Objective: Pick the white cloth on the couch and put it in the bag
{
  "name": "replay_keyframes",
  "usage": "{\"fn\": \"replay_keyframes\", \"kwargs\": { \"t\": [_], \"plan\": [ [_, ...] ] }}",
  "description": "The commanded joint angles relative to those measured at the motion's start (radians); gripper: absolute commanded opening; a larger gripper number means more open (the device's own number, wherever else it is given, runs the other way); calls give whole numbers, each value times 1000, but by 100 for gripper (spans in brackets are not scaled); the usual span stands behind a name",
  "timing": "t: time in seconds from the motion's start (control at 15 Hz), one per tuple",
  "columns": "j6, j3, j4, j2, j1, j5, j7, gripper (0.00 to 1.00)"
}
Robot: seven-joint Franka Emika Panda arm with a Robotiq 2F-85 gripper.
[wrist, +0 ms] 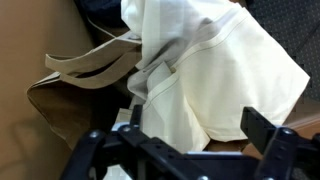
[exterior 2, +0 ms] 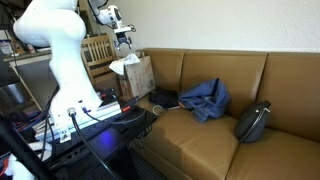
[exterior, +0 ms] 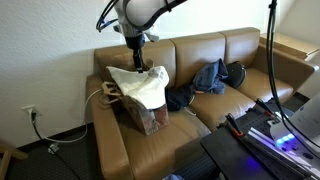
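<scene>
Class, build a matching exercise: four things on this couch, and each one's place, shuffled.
1. off-white fabric cloth
2. brown paper shopping bag
3. dark blue crumpled garment
4. dark round bag

A. between the two bags
B. heaped on the paper bag's mouth
C. end seat of the tan leather couch
D. beyond the garment, farthest from the paper bag

Pairs: 1-B; 2-C; 3-A; 4-D
</scene>
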Motion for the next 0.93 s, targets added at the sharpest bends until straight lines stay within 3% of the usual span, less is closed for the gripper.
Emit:
{"fn": "replay_keyframes", "kwargs": {
  "t": [0.0,0.4,0.73,0.87],
  "plan": [
    [78,-19,74,114,-2,-17,13,100],
    [57,-26,215,264,-3,19,-6,100],
    [124,-26,124,205,-6,7,30,100],
    [99,-28,184,255,0,4,12,100]
  ]
}}
